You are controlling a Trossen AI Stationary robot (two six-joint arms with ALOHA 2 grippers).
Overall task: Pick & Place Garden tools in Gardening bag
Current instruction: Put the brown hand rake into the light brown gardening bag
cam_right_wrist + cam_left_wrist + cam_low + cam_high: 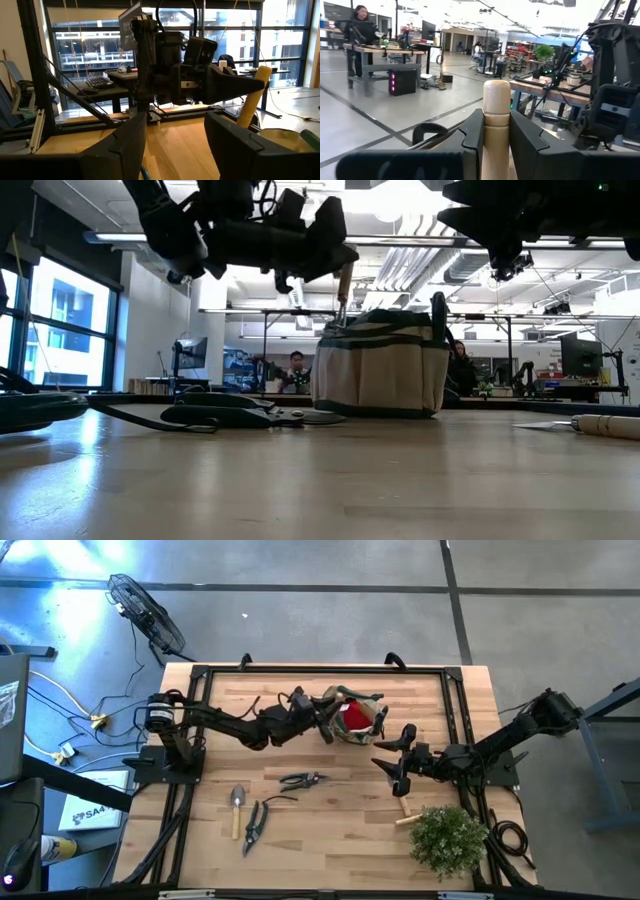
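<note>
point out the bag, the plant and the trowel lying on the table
bag (380, 375), low view, middle of its tan side.
plant (448, 840), high view, centre of the foliage.
trowel (237, 808), high view, where blade meets wooden handle.

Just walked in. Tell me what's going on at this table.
The robot is packing garden tools into the bag. The left end effector is shut on a wooden-handled trowel, holding it at the bag's near rim. The red glove is already inside. The right end effector hangs open beside the bag, holding nothing. On the table remain another trowel, two pruning shears, and a wooden handle next to the green plant.
</note>
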